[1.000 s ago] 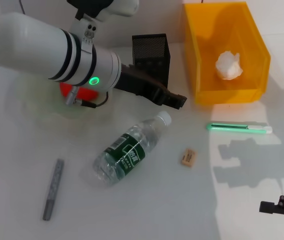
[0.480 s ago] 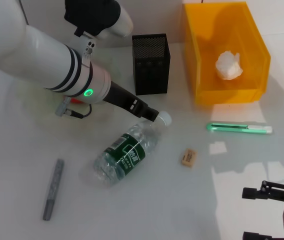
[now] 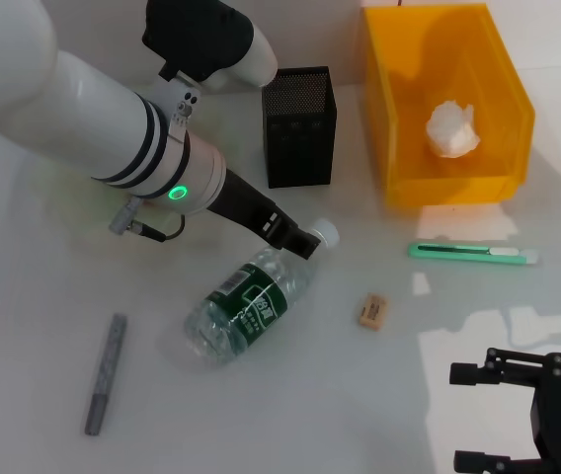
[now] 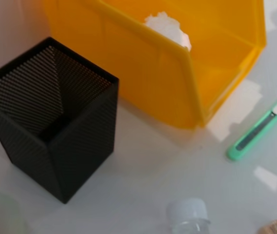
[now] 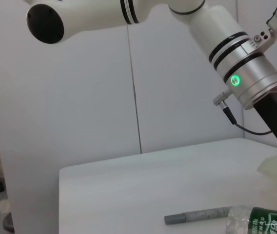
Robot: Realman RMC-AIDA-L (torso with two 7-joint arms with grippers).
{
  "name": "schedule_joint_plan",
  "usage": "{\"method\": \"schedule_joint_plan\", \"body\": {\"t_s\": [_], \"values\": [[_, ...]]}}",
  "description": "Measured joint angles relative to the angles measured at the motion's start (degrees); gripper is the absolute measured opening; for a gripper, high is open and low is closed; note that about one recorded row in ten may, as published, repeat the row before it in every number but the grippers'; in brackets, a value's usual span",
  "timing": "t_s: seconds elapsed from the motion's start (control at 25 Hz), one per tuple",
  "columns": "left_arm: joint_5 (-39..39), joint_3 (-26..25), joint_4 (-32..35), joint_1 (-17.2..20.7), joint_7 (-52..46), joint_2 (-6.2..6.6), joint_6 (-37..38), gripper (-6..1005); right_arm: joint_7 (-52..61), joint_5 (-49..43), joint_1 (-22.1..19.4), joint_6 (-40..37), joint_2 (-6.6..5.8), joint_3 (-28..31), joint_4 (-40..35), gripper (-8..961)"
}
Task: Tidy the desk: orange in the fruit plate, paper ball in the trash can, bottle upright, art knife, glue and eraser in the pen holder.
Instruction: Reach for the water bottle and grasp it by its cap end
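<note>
The bottle [image 3: 251, 301] lies on its side mid-table, its white cap [image 3: 325, 234] pointing toward the trash can. My left gripper [image 3: 295, 237] hangs just beside the cap. The paper ball [image 3: 451, 128] rests inside the yellow trash can [image 3: 399, 118]. In front of the can lies the green art knife [image 3: 473, 253], and the tan eraser [image 3: 371, 309] sits right of the bottle. The glue, a grey stick [image 3: 105, 373], lies at the front left. My right gripper [image 3: 458, 417] is open at the front right, holding nothing. My left arm hides the orange and most of the fruit plate.
The left wrist view shows the pen holder [image 4: 50, 122] with nothing in it, beside the trash can [image 4: 143, 73], with the bottle cap [image 4: 187, 212] close below. My left arm [image 3: 113, 118] spans the back left of the table.
My left gripper swung down and to the front left, to the bottle's cap, and the arm now covers the orange. My right gripper rose into view and moved left from the corner.
</note>
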Motion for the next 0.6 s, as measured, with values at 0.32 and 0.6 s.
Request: {"method": "schedule_joint_plan", "body": {"t_s": [0.32, 0.6], "values": [[0.02, 1.11, 1.49, 0.64, 0.63, 0.0, 2.81, 802, 1.47, -1.25, 1.01, -1.06, -0.3, -0.12, -0.42, 761], [0.26, 3.23, 3.08, 1.41, 0.66, 0.0, 3.8, 802, 3.54, -1.33, -0.2, -2.65, -1.94, 3.95, -0.98, 761]]}}
